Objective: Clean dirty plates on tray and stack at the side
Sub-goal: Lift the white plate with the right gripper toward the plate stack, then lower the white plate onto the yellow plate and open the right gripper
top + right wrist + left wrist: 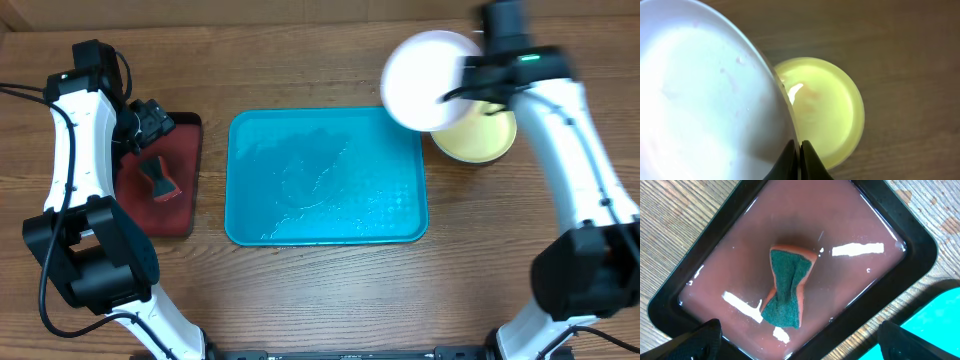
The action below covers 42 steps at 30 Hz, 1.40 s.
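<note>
Matt wood-grain table (320,300). Glossy plastic tray (300,140). Smooth, shiny plastic on white plate (700,90) and yellow-green plate (835,110). Rough fibrous sponge (787,290).

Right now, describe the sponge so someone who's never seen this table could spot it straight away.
Find the big turquoise tray in the middle. Left of it lies a smaller dark red tray with a black rim, and the sponge sits in it. It is orange with a green scouring face, pinched at the waist like a bow tie.
</note>
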Available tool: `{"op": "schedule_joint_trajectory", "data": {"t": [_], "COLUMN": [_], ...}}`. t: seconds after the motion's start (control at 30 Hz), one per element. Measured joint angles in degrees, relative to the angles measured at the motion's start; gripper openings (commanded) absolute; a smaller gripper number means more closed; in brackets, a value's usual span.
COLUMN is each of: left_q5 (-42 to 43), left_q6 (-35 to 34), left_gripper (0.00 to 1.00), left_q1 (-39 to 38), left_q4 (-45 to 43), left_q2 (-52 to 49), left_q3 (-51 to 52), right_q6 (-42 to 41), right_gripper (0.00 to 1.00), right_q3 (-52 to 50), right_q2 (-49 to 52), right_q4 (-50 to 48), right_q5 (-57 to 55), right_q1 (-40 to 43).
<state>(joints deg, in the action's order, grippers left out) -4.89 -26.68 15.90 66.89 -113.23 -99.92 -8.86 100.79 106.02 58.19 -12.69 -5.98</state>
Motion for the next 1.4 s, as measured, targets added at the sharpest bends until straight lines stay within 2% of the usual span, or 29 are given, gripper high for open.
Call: {"op": "schedule_joint_trajectory", "data": {"t": [0.03,0.1,0.33,0.57,0.8,0.87,1.03,1.17,1.4], "left_q5": [0.0,0.02,0.02,0.02,0.0,0.0,0.02,0.0,0.0], "left_q6": [0.0,0.0,0.02,0.0,0.0,0.0,0.02,0.0,0.0], "left_gripper": [1.0,1.0,1.0,1.0,1.0,1.0,1.0,1.0,1.0], "left_q1": [0.0,0.0,0.0,0.0,0.0,0.0,0.0,0.0,0.0], "left_q4": [0.0,0.0,-0.02,0.0,-0.02,-0.02,0.0,0.0,-0.02], "left_q2": [-0.02,-0.02,0.0,0.0,0.0,0.0,-0.02,0.0,-0.02], "left_q3": [0.0,0.0,0.0,0.0,0.0,0.0,0.0,0.0,0.0], "right_q6": [-0.37,-0.83,-2.58,-5.11,-6.47,-7.41,-8.46,-8.79,-9.05], "right_gripper": [0.04,0.04,0.04,0.04,0.04,0.2,0.27,0.44,0.52], "right_q3": [-0.7,-2.38,-13.27,-21.73,-23.93,-23.93,-23.93,-23.93,-23.93], "right_q2": [0.02,0.02,0.26,0.57,0.57,0.57,0.57,0.57,0.52], "right_q4": [0.7,0.63,-7.91,-18.47,-22.69,-23.47,-23.8,-22.56,-16.96], "right_q5": [5.2,10.16,16.59,18.29,18.95,19.08,19.98,21.84,26.91], "right_q1": [6.1,11.76,21.68,22.84,22.36,22.34,22.34,22.34,21.62]}}
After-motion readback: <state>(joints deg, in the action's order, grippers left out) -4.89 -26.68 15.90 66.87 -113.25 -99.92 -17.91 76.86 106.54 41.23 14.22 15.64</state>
